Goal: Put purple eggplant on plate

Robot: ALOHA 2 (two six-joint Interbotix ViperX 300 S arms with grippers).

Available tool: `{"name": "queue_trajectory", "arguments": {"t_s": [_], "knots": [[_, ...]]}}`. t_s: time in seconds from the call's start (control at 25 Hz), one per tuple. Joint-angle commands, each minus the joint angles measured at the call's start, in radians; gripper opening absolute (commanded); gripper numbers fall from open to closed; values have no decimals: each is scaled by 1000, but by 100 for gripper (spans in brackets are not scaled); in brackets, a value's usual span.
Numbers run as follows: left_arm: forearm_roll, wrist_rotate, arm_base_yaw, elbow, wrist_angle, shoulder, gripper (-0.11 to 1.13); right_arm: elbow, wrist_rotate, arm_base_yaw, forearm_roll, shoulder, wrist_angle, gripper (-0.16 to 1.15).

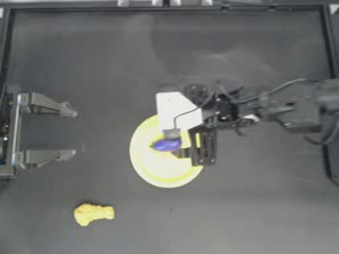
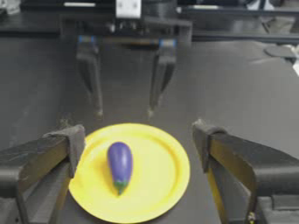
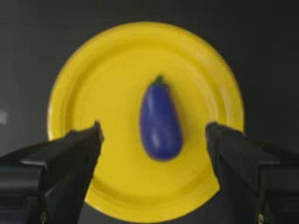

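the purple eggplant (image 3: 160, 121) lies flat near the middle of the plate (image 3: 88, 78), touching neither jaw of the right gripper (image 3: 153, 135), which hangs wide open and empty above it, so the placing looks done, while the left gripper (image 1: 69, 133) waits open at the bench's left edge.

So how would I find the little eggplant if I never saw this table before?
Look for the big yellow plate near the middle of the dark table, under the right gripper, whose jaws are open above it. The purple eggplant lies on that plate. It is small, shiny and blue-purple with a green stem tip, unlike the lumpy orange-tan nugget, which sits off the plate, alone on the table.
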Motion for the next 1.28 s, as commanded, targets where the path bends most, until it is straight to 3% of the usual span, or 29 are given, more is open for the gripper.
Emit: {"name": "queue_trajectory", "arguments": {"t_s": [0.04,1.28], "knots": [[0,3,0,-17,-6,14,103,57,3,0,17,-118,-86,98],[0,8,9,-23,-6,8,103,528,2,15,71,-578,-620,98]]}}
